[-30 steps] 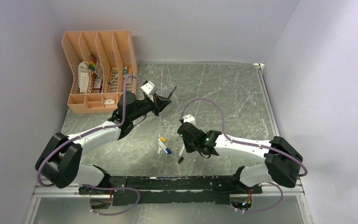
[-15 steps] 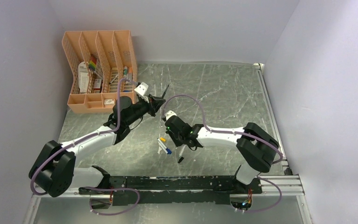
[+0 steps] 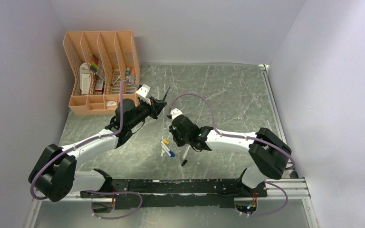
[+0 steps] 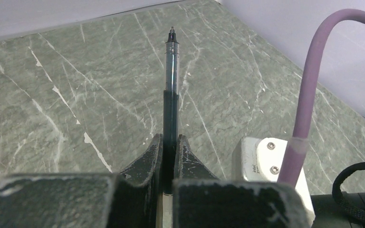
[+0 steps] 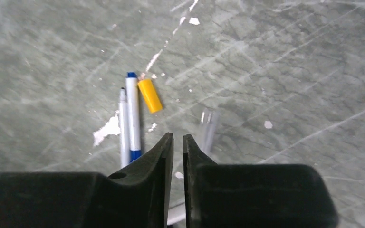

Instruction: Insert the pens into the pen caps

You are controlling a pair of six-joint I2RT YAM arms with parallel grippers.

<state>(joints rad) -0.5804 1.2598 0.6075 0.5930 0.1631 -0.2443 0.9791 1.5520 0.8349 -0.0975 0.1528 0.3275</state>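
- Gripping the dark pen [image 4: 171, 90] by its rear barrel, the left end effector [image 4: 170, 142] is clamped on it and holds it clear of the desk [image 4: 76, 95], writing tip pointing away from the wrist; the tip end is left bare, I judge so that a cap can be slid onto it
- Low over the desk, the right end effector [image 5: 177, 138] has its jaws drawn almost together, and nothing shows between them
- Just ahead of those jaws lies the yellow-orange cap [image 5: 150, 95], flat on its side, just beside two white pens [image 5: 132, 114] that lie parallel and close together; one of them shows blue at both ends, and whether a blue cap is already on it cannot be told
- A pale slim piece with a black end [image 3: 185, 156] lies on the desk near the right end effector; pen or cap, the views do not settle
- By my reading the task is at fetching a cap: the right jaws would need to part and pinch one across its short body, then bring it in line with the held tip
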